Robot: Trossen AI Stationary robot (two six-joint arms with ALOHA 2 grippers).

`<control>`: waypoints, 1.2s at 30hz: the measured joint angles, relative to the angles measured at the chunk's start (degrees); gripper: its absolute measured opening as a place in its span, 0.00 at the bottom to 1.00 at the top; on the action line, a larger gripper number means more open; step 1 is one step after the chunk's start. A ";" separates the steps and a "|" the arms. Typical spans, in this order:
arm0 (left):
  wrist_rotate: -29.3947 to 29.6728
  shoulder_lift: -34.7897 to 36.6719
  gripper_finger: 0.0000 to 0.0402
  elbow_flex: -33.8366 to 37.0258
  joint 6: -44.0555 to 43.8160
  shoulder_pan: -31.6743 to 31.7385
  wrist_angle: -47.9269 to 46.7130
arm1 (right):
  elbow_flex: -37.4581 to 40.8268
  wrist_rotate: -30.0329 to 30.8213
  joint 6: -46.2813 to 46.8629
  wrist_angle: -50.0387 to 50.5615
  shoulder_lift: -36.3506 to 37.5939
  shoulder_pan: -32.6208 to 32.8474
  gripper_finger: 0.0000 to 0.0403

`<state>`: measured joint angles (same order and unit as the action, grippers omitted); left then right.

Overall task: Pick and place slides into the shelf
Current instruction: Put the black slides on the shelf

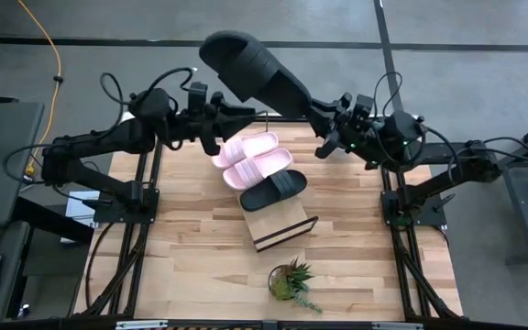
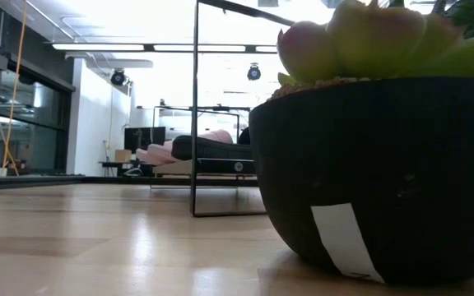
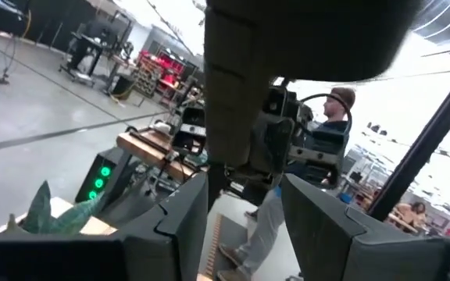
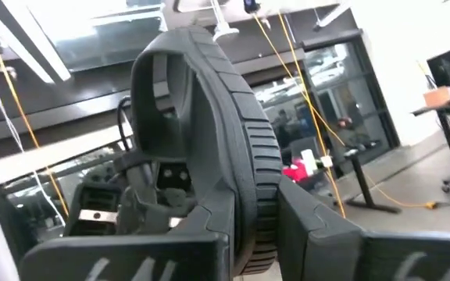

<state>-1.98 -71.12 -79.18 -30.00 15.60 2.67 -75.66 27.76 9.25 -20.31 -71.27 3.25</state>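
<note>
A black slide (image 1: pixel 250 66) is held high above the table's far edge, between both arms. My right gripper (image 1: pixel 324 117) is shut on its heel end. My left gripper (image 1: pixel 216 121) is open, and its fingers (image 3: pixel 184 222) are short of the slide, with nothing between them. Two pale pink slides (image 1: pixel 253 154) and another black slide (image 1: pixel 273 189) lie side by side on the slanted shelf (image 1: pixel 282 227). In the low view they show far off (image 2: pixel 204 148) behind the wire frame (image 2: pixel 196 123). My right gripper pinches the black slide's sole at its heel end (image 4: pixel 252 211) between the two fingers, which lie across the sole's thickness. The slide is lifted clear and stands up and away from the fingers, its strap (image 4: pixel 158 86) towards my left arm.
A small potted green plant (image 1: pixel 290 280) stands near the table's near edge and fills the right of the low view (image 2: pixel 377 173). Bare wood lies to the shelf's left and right. A person (image 3: pixel 330 117) sits beyond the table.
</note>
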 joint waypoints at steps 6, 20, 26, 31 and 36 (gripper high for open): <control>0.18 -0.97 0.38 0.04 0.80 -0.23 2.24 | 0.00 -0.63 -0.67 -3.07 -1.18 0.33 0.07; 4.66 -1.29 0.38 0.00 7.42 -2.98 8.04 | -0.02 -3.50 1.23 -8.16 -4.73 0.22 0.07; 4.86 -2.36 0.38 0.00 7.28 -2.98 11.04 | -0.07 -4.52 1.38 -10.06 -5.24 0.24 0.07; 5.89 -2.53 0.38 0.00 7.80 -2.98 11.23 | -0.04 -6.41 1.32 -11.24 -5.46 0.28 0.07; 6.03 -2.59 0.38 0.00 10.12 -3.05 12.65 | -0.04 -6.95 2.63 -11.65 -5.73 0.28 0.07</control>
<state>4.05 -73.71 -79.18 -19.88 12.56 15.33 -75.70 20.80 11.87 -31.97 -77.00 3.53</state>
